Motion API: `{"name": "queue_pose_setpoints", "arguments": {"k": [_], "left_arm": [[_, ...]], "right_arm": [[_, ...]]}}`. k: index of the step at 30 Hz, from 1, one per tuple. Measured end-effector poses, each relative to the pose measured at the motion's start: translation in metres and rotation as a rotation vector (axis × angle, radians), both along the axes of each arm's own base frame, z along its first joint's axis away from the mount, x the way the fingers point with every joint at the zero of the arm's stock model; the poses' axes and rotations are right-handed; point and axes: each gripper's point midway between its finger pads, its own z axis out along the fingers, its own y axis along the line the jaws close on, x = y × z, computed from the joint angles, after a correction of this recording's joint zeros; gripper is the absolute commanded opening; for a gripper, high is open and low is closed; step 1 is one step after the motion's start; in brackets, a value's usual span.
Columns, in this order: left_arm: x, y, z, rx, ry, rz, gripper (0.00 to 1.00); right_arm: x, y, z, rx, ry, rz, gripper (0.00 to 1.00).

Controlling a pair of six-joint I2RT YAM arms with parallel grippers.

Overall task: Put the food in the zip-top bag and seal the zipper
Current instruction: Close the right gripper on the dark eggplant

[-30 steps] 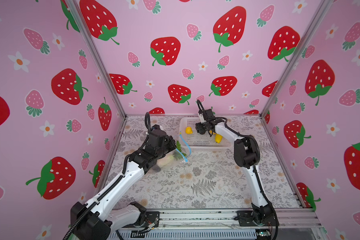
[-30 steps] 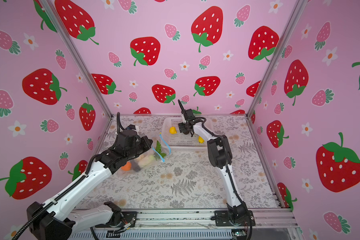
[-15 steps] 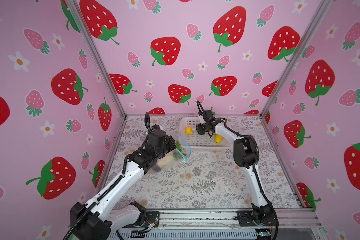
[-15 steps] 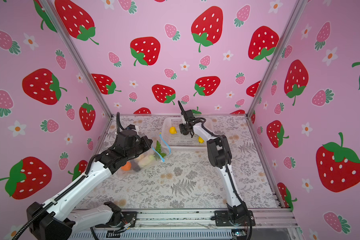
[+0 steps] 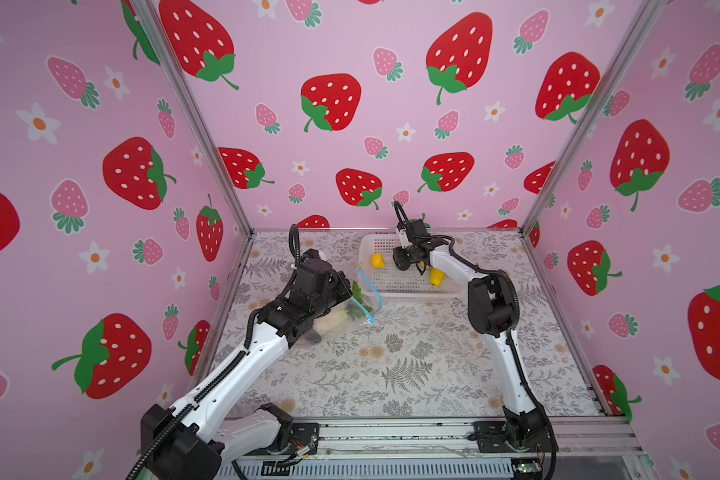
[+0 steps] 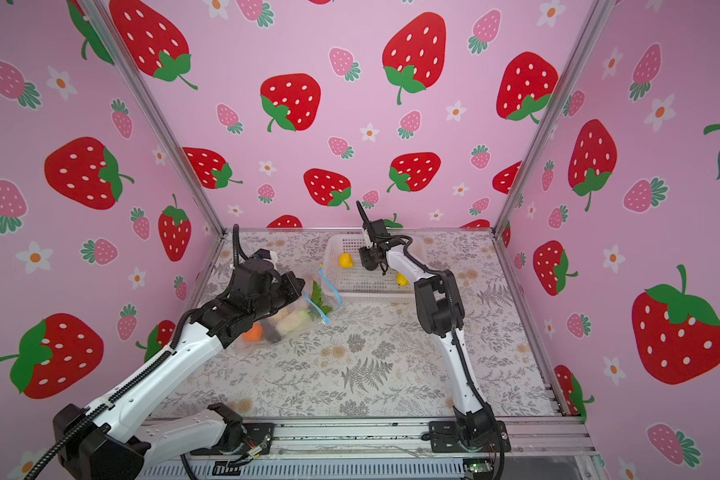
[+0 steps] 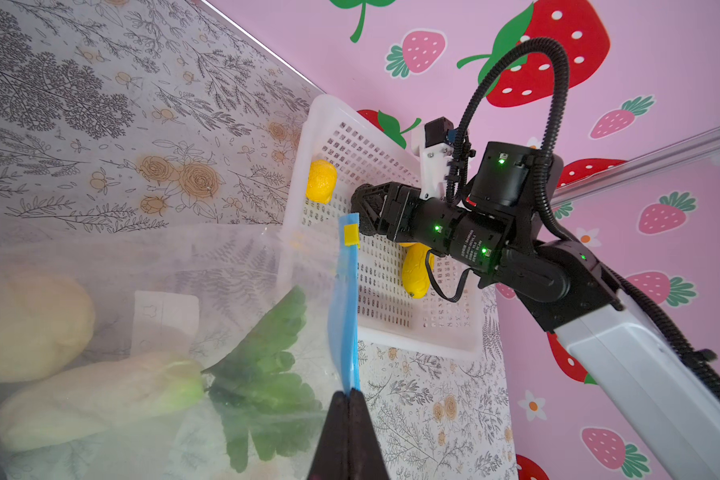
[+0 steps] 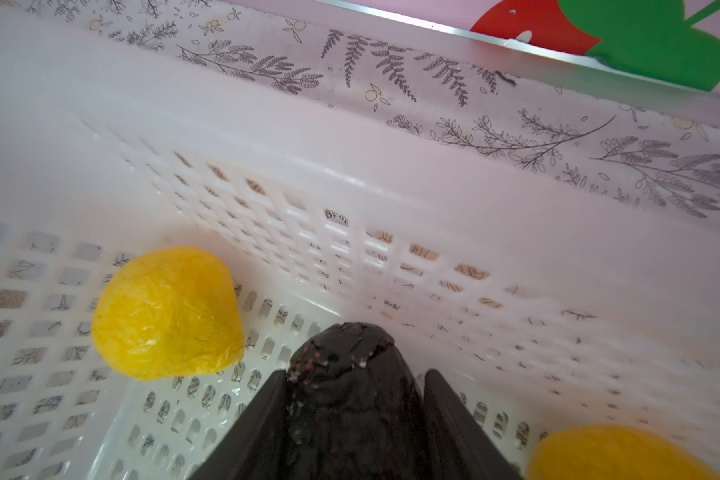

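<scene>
The left claw [image 7: 348, 401] is pinching the zipper [image 7: 347, 299] of the zip-top bag [image 7: 225, 257], resting part-filled on the worktop [image 5: 391, 353] beside the basket [image 8: 350, 166], while the right claw [image 8: 356, 374] is clamping a dark food piece [image 8: 341, 349] inside that basket.

The table [image 5: 412, 370] wore a grey-and-tan botanical print. Toward the back wall a white perforated basket [image 5: 416, 296] sat on it, and just beside that, on its left, the clear zip-top bag [image 6: 296, 332] rested on the print, its blue-edged side raised
</scene>
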Motion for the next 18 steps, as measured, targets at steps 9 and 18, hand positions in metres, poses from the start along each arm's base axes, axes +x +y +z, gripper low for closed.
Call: {"name": "queue_pose_setpoints", "arguments": {"k": [9,18], "left_arm": [[0.000,0.000,0.000,0.000,0.000,0.000,0.00],[0.000,0.000,0.000,0.000,0.000,0.000,0.00]], "right_arm": [[-0.007,-0.004,0.034,0.036,-0.050,0.000,0.53],[-0.006,-0.001,0.037,0.038,-0.060,0.017,0.69]]}}
